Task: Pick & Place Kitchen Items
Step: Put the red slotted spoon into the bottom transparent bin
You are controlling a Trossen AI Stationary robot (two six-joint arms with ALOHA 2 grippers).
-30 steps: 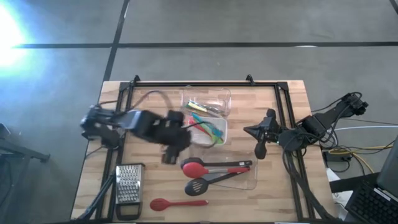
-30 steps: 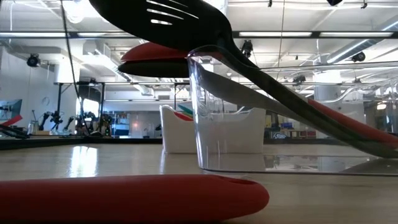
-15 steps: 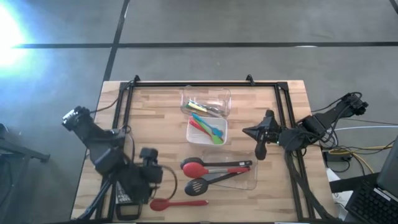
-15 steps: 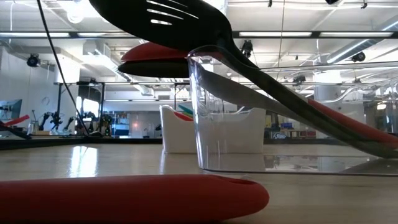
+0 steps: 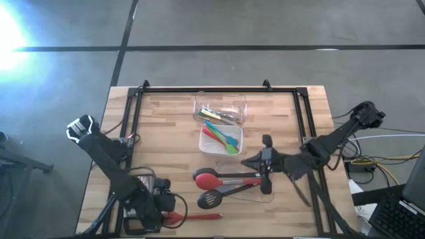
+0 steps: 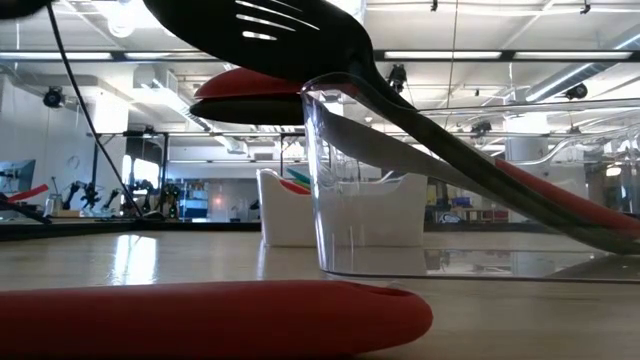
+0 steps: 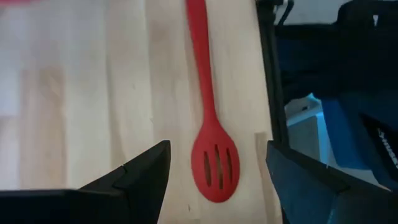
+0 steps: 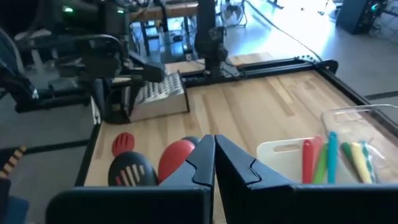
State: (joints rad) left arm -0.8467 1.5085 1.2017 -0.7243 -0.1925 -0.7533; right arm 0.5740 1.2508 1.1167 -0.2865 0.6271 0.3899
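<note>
Sorting looks partly done: the small green, teal and red tools (image 5: 222, 136) lie in the white-looking middle tub (image 5: 207, 145), more slim pieces sit in the far clear tub (image 5: 234, 101), and the red spoon (image 5: 209, 178) and black slotted spoon (image 5: 214, 197) rest with heads propped over the rim of the near tub (image 5: 269, 194), handles inside (too long to lie flat, I judge). One red slotted spoon (image 7: 210, 134) is left on the bare tabletop (image 5: 166, 126) near the front edge, just beside the box grater (image 8: 158, 96), and that explains the left arm's pose: the left tool (image 7: 214, 171) hangs directly over the spoon's head, fingers spread wide on either side and grasping nothing, lined up for a pickup. The right tool (image 5: 265, 166), clenched on nothing, is over the near tub's handle end.

Compared with a second ago, the left arm has swung from the middle tub down to the front-left corner by the grater. The right arm, which waited at the right side then, has reached in toward the near tub. The utensils themselves have not shifted.
</note>
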